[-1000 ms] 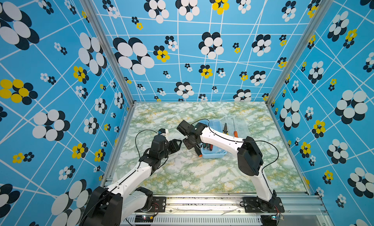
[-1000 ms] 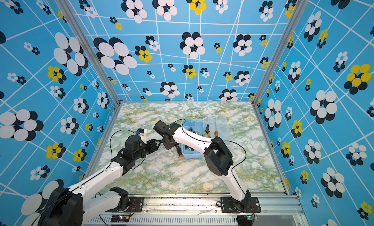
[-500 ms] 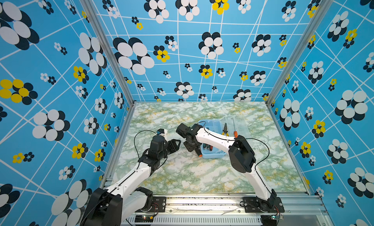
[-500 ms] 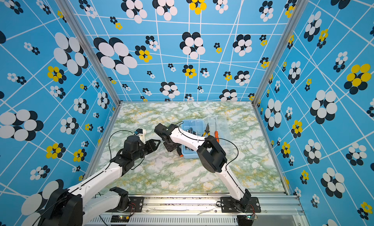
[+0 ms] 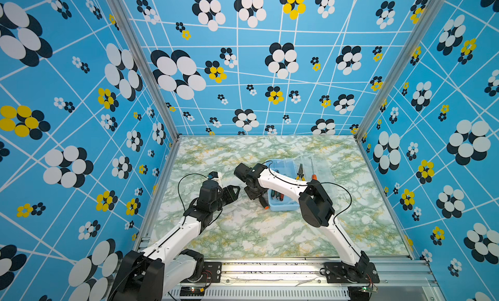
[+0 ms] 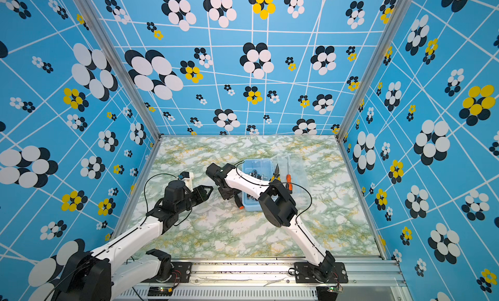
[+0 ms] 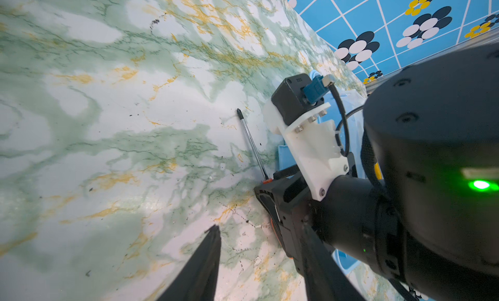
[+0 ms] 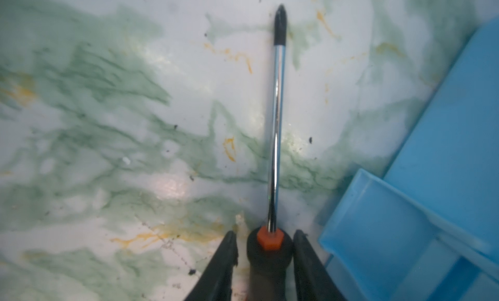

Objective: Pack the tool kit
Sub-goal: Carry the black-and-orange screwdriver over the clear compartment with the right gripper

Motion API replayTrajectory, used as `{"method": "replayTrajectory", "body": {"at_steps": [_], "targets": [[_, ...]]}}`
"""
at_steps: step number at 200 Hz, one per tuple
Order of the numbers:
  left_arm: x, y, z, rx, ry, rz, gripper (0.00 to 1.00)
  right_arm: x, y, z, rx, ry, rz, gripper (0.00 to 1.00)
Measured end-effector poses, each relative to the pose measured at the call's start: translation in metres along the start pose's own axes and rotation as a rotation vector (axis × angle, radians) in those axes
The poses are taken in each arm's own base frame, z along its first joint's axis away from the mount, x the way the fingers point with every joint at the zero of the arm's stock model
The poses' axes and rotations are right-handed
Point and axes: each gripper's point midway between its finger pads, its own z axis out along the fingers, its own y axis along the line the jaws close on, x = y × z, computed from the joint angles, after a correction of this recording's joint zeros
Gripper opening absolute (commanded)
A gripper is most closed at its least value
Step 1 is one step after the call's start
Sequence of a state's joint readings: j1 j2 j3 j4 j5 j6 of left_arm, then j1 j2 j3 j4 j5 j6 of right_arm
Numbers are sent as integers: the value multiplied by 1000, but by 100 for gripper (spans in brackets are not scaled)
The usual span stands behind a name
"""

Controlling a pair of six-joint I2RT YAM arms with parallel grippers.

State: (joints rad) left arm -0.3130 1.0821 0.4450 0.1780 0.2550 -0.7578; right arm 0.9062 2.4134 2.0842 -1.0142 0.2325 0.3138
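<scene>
Marble table (image 5: 243,232): blue box (image 5: 285,207) lies open, centre-right. Left gripper (image 5: 234,192) spread, empty, hovering nearby. Right gripper (image 8: 266,240) straddles the handle of a screwdriver (image 8: 276,124) flat on the table just beside the box wall; sliver of gap on one side, not yet pinching. Risk: round handle rolls or tilts out; shaft snags box rim.

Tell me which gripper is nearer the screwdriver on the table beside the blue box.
Right. The right gripper straddles the screwdriver at its handle; the left gripper hovers to one side, apart from it.
</scene>
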Motion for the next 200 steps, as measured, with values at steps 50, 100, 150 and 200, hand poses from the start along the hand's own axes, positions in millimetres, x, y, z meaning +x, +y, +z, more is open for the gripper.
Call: {"method": "replayTrajectory", "body": {"at_steps": [50, 100, 150, 200], "targets": [[2, 5, 3, -9, 16, -6, 50, 2, 9, 2, -55, 19, 11, 22], [3, 6, 3, -11, 20, -1, 50, 2, 10, 2, -90, 24, 26, 0], [-4, -1, 2, -26, 35, 23, 50, 15, 13, -35, -190, -37, 39, 0], [-15, -11, 9, -21, 39, 33, 50, -7, -53, -184, -239, -400, 153, 0]]}}
